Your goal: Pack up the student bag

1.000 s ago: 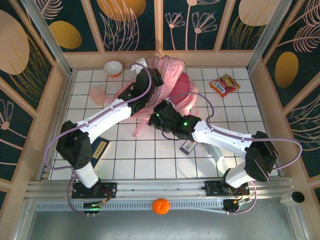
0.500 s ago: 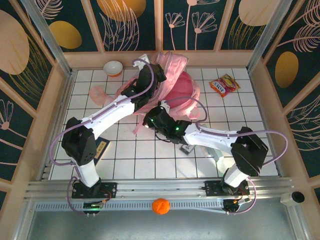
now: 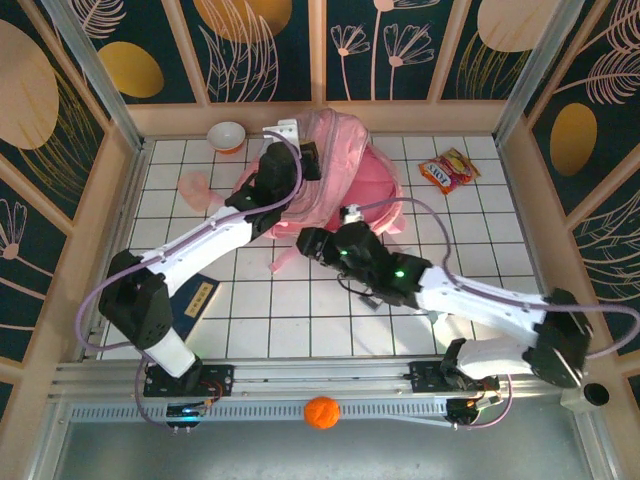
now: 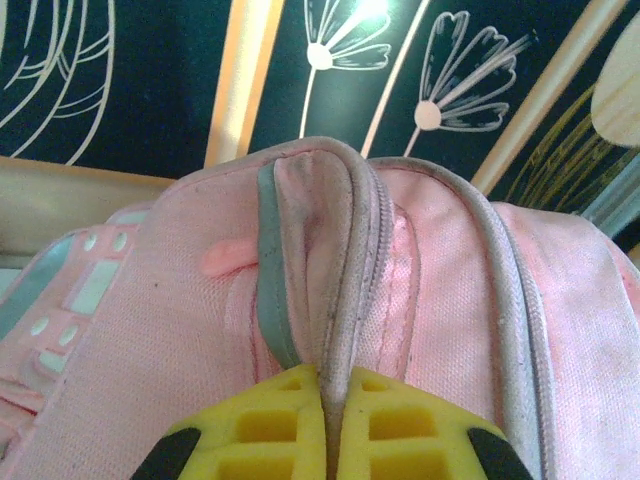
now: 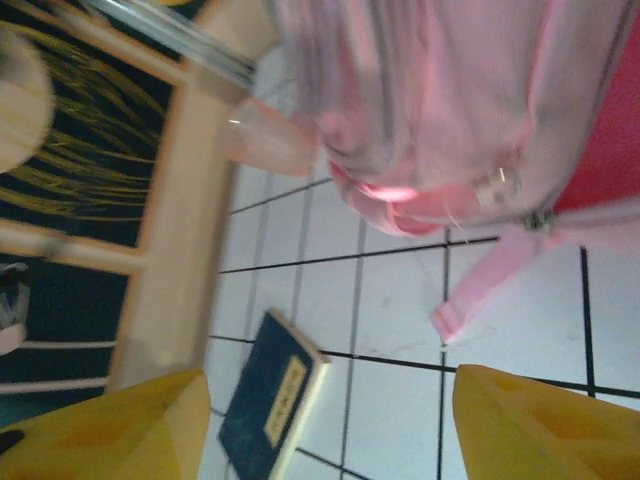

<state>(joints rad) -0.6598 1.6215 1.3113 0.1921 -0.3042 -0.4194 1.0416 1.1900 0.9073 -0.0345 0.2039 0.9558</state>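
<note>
The left gripper [image 4: 335,405] pinches a fold of the bag [image 4: 430,300] — pads tight on fabric. The right gripper [image 5: 320,425] gapes wide — bag just ahead, book [image 5: 272,395] below it.

My left arm [image 3: 200,240] and right arm [image 3: 480,303]: white links, black joints, looping lilac cables [image 3: 84,315]; finger pads [image 4: 260,430] yellow with recessed squares.

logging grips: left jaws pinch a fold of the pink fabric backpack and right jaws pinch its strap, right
Not the right jaws: the right wrist view shows them wide open, gripping nothing. The left jaws do pinch a fold of the soft pink fabric backpack.
</note>
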